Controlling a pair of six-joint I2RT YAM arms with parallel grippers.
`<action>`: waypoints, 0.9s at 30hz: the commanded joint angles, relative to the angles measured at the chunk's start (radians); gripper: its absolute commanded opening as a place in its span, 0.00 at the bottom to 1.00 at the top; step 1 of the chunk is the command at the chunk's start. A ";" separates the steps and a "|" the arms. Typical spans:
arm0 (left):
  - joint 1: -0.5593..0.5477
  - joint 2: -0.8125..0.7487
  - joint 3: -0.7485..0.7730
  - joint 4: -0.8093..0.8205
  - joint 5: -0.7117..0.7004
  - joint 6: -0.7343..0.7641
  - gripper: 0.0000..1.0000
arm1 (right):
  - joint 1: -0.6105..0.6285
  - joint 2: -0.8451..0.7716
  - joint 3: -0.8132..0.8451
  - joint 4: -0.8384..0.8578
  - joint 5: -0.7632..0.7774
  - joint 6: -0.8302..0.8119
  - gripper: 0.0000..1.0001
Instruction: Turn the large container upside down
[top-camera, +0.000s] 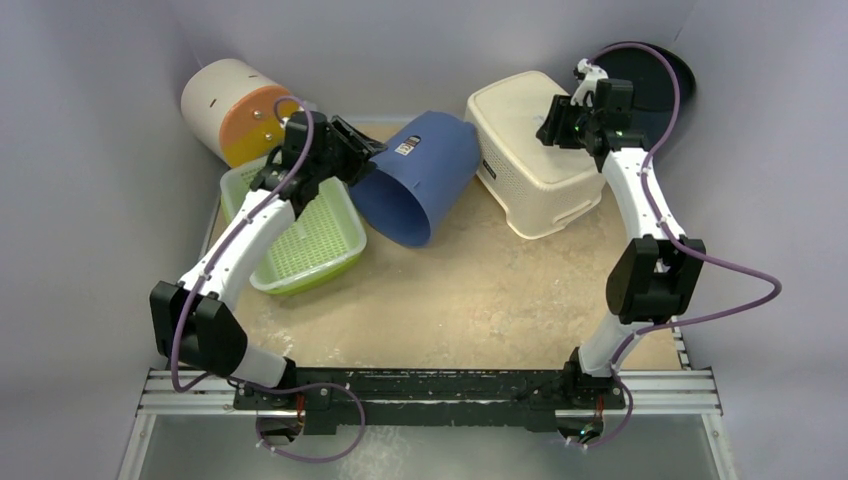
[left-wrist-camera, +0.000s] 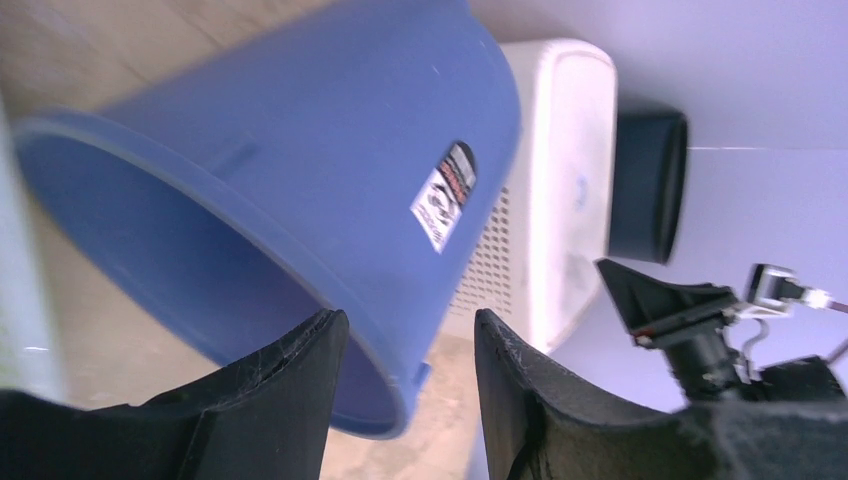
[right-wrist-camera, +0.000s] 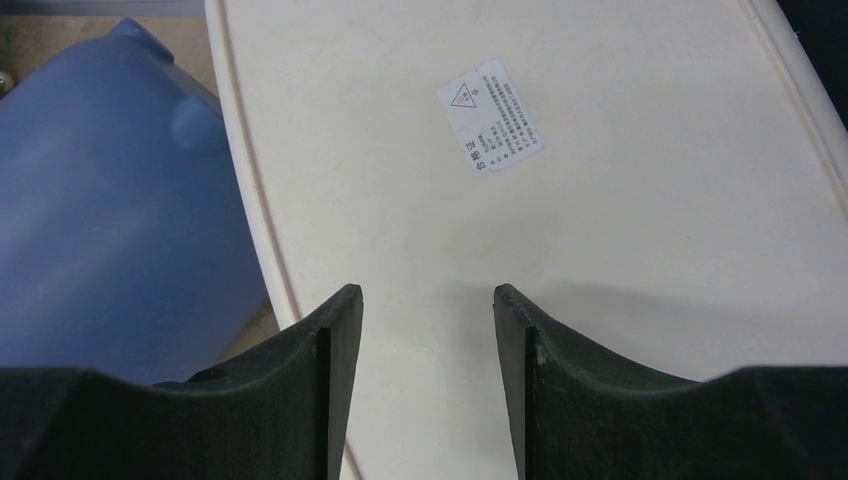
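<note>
A blue bucket (top-camera: 420, 175) lies on its side mid-table, its mouth facing the near left and a label on its upper side. My left gripper (top-camera: 372, 150) is open at the bucket's rim. In the left wrist view the rim of the bucket (left-wrist-camera: 300, 150) runs through the gap of the gripper (left-wrist-camera: 410, 320). A cream perforated container (top-camera: 530, 150) rests with its flat, labelled base up, beside the bucket. My right gripper (top-camera: 553, 125) hovers open and empty just above that base (right-wrist-camera: 600, 200), with the bucket (right-wrist-camera: 110, 200) to its left.
A green slotted basket (top-camera: 300, 225) sits under my left arm. A cream cylinder with an orange end (top-camera: 235, 110) lies at the back left. A dark round tub (top-camera: 650, 80) stands at the back right. Walls close in on the back and both sides.
</note>
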 joint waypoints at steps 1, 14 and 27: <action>-0.054 -0.007 -0.017 0.239 -0.023 -0.239 0.49 | -0.005 -0.073 -0.019 0.041 -0.021 0.003 0.54; -0.088 -0.067 0.050 0.038 -0.066 -0.256 0.47 | -0.005 -0.108 -0.053 0.050 -0.024 -0.002 0.54; -0.106 -0.165 -0.108 0.003 -0.118 -0.353 0.47 | -0.005 -0.102 -0.055 0.060 -0.050 0.008 0.54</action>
